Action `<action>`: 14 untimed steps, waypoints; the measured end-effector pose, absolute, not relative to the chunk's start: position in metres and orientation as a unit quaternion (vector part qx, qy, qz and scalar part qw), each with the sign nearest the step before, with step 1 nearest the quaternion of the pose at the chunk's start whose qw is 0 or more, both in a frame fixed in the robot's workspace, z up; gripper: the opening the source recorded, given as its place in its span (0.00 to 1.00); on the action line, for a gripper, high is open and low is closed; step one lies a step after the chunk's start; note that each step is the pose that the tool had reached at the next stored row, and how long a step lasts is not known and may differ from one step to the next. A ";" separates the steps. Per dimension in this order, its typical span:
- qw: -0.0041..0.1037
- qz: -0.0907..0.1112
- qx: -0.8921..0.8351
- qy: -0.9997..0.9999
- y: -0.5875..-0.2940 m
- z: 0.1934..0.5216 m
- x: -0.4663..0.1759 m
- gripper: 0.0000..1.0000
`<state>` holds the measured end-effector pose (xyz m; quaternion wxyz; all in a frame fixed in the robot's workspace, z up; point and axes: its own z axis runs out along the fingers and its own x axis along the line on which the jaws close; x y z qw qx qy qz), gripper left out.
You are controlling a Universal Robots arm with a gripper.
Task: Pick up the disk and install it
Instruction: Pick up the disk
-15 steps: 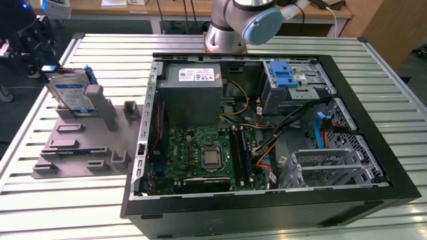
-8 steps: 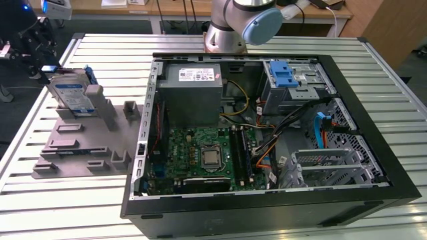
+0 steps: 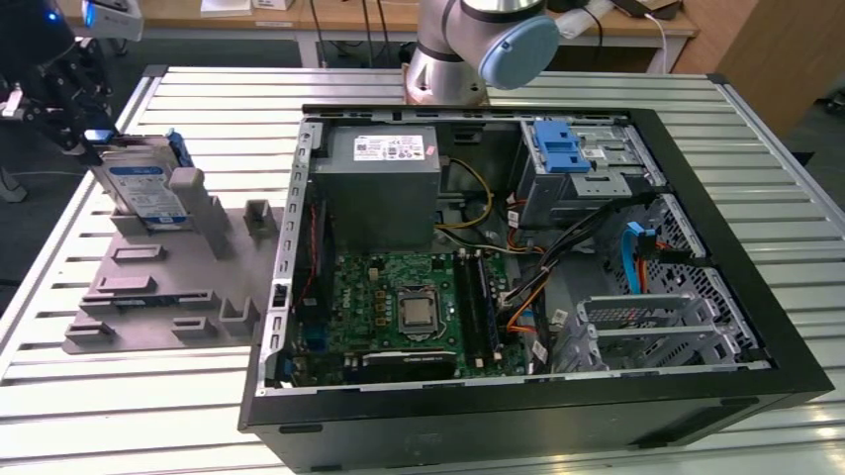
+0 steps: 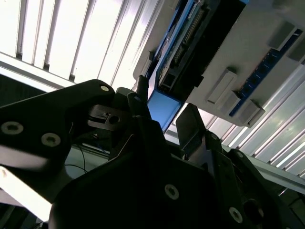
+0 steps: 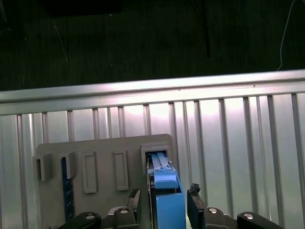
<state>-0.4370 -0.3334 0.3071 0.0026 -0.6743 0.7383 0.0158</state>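
Tool poised at the disk, which stood on edge in a slot of the grey fixture on the table, at the exterior view's left, beside the open computer case. We saw its fingers spread, one on each side of the disk's blue frame, with narrow gaps showing and nothing gripped. We judged that a sound grasp required equal gaps and a square closure, so that the disk would not tilt in its slot.

A slatted aluminium table, wooden desk behind, dark floor.
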 end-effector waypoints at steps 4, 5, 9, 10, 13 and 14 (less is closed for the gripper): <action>0.003 0.016 -0.675 0.737 -0.333 0.304 -0.437 0.51; 0.003 0.016 -0.675 0.737 -0.333 0.303 -0.437 0.51; 0.003 0.016 -0.676 0.737 -0.333 0.298 -0.438 0.51; 0.003 0.016 -0.676 0.737 -0.333 0.297 -0.438 0.51; 0.003 0.016 -0.676 0.736 -0.333 0.293 -0.438 0.51; 0.003 0.016 -0.676 0.737 -0.333 0.293 -0.438 0.51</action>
